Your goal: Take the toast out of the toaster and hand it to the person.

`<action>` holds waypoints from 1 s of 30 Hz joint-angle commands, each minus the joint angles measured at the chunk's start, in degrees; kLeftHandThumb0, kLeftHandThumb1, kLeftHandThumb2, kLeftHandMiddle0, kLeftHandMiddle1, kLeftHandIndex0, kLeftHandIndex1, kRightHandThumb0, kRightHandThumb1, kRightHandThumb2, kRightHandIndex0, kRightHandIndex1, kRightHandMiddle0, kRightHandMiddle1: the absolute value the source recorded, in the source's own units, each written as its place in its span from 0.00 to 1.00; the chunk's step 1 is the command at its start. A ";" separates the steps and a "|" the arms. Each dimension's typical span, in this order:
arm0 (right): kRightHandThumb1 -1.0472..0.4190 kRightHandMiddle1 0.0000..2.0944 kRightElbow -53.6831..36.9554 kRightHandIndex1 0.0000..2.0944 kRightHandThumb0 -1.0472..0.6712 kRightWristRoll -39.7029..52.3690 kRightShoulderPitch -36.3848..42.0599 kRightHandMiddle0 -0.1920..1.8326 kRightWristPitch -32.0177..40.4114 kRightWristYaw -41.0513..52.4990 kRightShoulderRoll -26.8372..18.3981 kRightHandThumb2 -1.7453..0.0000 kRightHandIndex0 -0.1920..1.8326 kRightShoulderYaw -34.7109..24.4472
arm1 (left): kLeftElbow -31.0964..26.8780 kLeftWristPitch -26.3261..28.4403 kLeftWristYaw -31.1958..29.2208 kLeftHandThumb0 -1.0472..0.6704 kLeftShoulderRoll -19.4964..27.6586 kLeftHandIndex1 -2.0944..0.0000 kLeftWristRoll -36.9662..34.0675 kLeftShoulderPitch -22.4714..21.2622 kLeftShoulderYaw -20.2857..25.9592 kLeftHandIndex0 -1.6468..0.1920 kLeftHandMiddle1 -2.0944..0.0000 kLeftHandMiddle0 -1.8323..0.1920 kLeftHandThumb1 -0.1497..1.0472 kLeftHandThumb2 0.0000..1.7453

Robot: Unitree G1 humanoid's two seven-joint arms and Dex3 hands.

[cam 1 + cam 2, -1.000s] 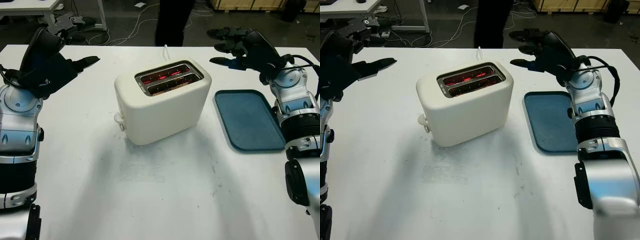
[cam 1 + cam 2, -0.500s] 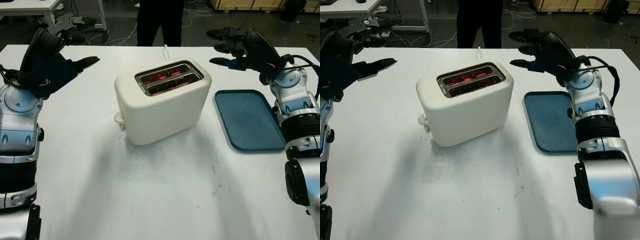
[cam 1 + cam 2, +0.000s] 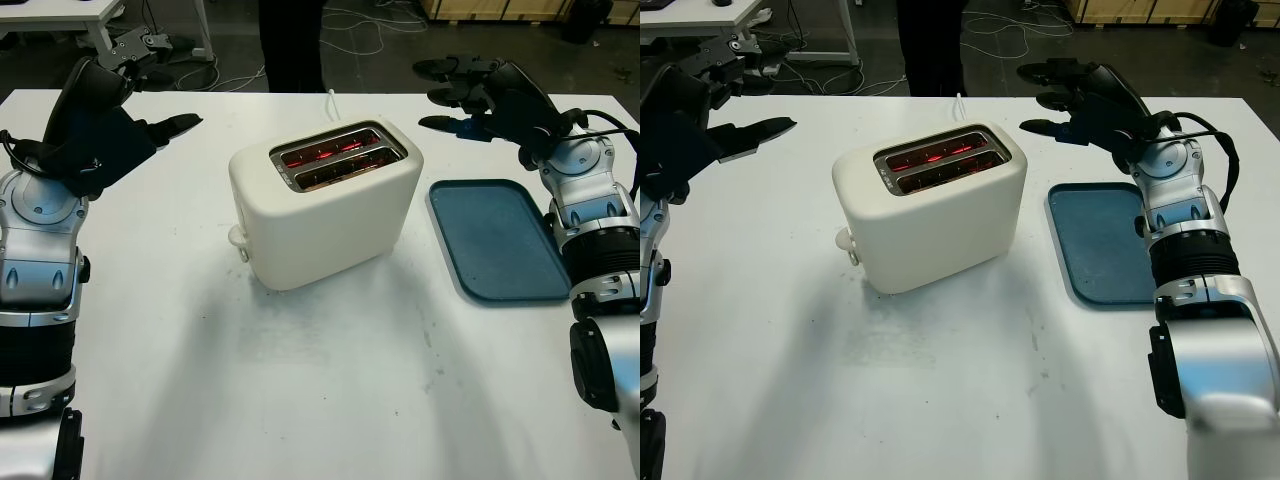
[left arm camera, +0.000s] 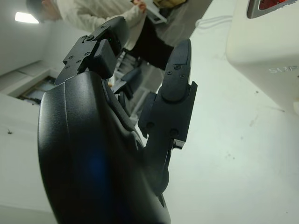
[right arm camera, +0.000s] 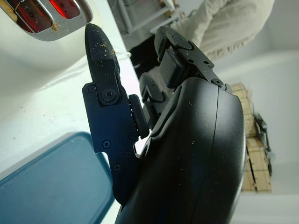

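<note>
**Toaster glowing, both hands held off it**

Left of the toaster point(image 3: 325, 203), the left hand point(image 3: 100, 125) hangs above the white counter point(image 3: 300, 400), well apart from the toaster, holding nothing and open, its fingers point(image 4: 175, 74) pointing toward the toaster's side. Nothing lies between that hand and the toaster.

The toaster stands near the middle of the counter. It is cream-white with a small knob point(image 3: 238, 238) low on its left end. Its long axis runs at a slant, from near-left to far-right, and its two slots point(image 3: 338, 156) follow that same line, facing straight up. Both slots glow red inside. The toast sits down in the slots, dark against the glow point(image 5: 21, 16); it does not rise above the top rim. A white cord point(image 3: 331, 103) leaves the toaster's far side.

Just right of the toaster, apart from it, a blue tray point(image 3: 500, 240) lies flat on the counter. Beyond the tray, to the far right of the toaster, the right hand point(image 3: 470, 95) hovers open, holding nothing, fingers point(image 5: 100, 56) directed back toward the toaster.

Behind the toaster, past the counter's far edge, a person point(image 3: 292, 45) in dark trousers stands on a dark floor strewn with cables point(image 3: 360, 20).
</note>
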 commanded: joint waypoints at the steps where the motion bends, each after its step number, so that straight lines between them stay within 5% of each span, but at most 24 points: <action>1: 0.09 0.00 0.20 0.00 0.28 0.20 -0.41 0.35 -0.87 0.07 -0.14 0.94 0.36 -0.07 | -0.11 -0.13 -0.39 0.44 0.17 0.76 -0.10 -0.22 -0.17 0.75 0.52 0.88 0.89 0.02; 30: 0.09 0.00 -0.73 0.00 0.29 0.79 0.07 0.34 0.00 0.34 0.15 0.95 0.36 -0.37 | -0.36 -0.24 -0.09 0.44 0.13 0.75 0.47 -0.01 -0.20 0.75 0.52 0.87 0.89 0.02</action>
